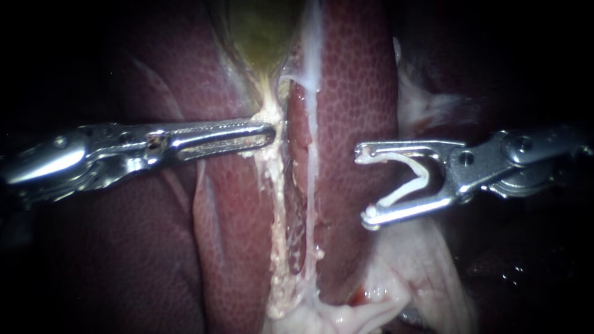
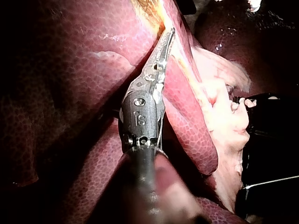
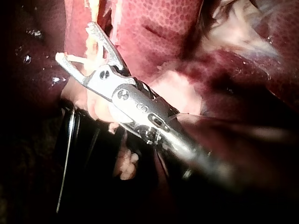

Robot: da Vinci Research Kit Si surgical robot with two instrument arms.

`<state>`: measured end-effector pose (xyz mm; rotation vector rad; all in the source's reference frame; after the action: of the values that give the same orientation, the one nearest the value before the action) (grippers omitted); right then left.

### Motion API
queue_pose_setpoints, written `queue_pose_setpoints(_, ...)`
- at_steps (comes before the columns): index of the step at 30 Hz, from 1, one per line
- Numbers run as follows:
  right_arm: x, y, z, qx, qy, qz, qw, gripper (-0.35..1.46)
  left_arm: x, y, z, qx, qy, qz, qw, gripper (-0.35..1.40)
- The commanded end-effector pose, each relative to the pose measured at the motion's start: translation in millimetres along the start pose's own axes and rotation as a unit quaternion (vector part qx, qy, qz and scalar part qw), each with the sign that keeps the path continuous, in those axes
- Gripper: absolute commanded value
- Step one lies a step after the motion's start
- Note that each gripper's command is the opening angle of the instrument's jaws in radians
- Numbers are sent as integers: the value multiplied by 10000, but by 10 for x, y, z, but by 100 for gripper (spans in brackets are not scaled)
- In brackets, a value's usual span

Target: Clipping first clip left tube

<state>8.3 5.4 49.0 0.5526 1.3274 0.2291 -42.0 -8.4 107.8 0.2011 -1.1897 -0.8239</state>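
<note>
**Endoscope view.** L instrument (image 1: pixel 267 132), entering from the left, is lying w/ its jaws clenched on pale tissue (image 1: pixel 266 115) just below the gallbladder (image 1: pixel 260 37), at the upper end of the left tube (image 1: pixel 278 210). R instrument (image 1: pixel 365 184), entering from the right, is carrying an open white clip (image 1: pixel 411 179). Both jaws are bearing on the clip's legs from opposite sides, tips spread wide. Jaws and clip are hovering over the liver (image 1: pixel 359 93), apart from the left tube, w/ the right tube (image 1: pixel 312 185) running between them.

**Left wrist view.** L instrument (image 2: pixel 170 32) is lying w/ its jaws together, tip sitting in the cleft between liver lobes.

**Right wrist view.** R instrument (image 3: pixel 74 42) is showing its jaws spread; contact w/ tissue ahead cannot be told.
</note>
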Motion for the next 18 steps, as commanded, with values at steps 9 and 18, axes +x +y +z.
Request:
queue_pose_setpoints(9, 0, 0, 2, -3, 0, -1, 10000, 60, -9, -2, -10, 24, 5, -16, 10000, -35)
queue_pose_setpoints(18, 0, 0, 3, -5, 0, -2, 10000, 60, -43, -5, -48, -19, -32, -105, 9999, -35)
